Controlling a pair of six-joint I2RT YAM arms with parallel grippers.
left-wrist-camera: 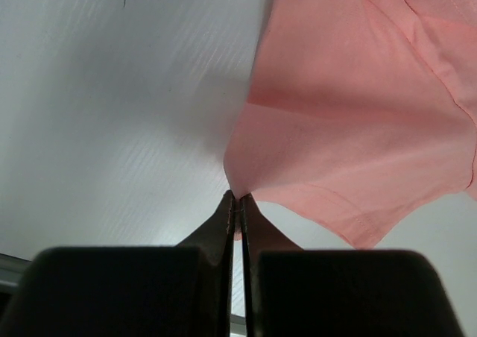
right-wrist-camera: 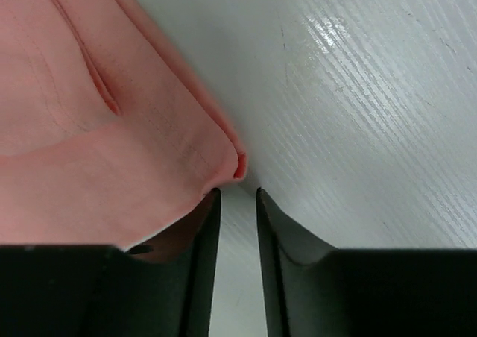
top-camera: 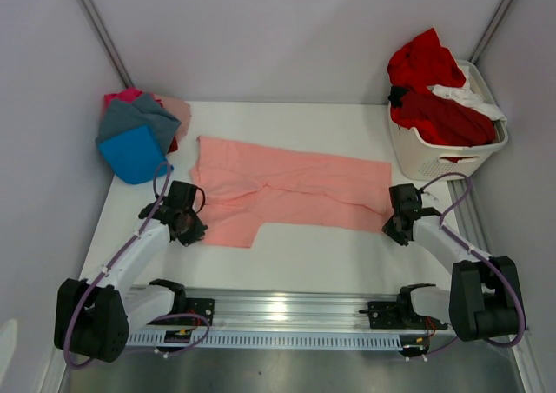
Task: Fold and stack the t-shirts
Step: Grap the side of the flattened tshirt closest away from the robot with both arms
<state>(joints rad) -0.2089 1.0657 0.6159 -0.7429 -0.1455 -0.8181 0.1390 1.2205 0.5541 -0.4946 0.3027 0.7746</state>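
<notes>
Table (top-camera: pixel 304 254): white, grained surface under both my wrists.
Salmon-pink t-shirt (top-camera: pixel 287 189): spread flat across the table's middle, between my arms.
My left gripper (left-wrist-camera: pixel 237 200): jaws pressed together, pinching the shirt's edge.
My right gripper (right-wrist-camera: pixel 238 195): narrow gap, shirt corner just at my fingertips, not clamped.

I count one salmon-pink t-shirt (top-camera: pixel 287 189) at mid-frame. Upper left: one pile showing four colours, so four pieces: blue shirt (top-camera: pixel 132 154), grey shirt (top-camera: pixel 139 119), magenta shirt (top-camera: pixel 122 96), pale pink shirt (top-camera: pixel 176 108). Upper right: one laundry basket (top-camera: pixel 443 158) with red cloth (top-camera: pixel 426 63), number of garments unclear, plus one white piece (top-camera: pixel 465 96). Two grippers: left gripper (top-camera: pixel 187 226), right gripper (top-camera: pixel 398 223).
</notes>
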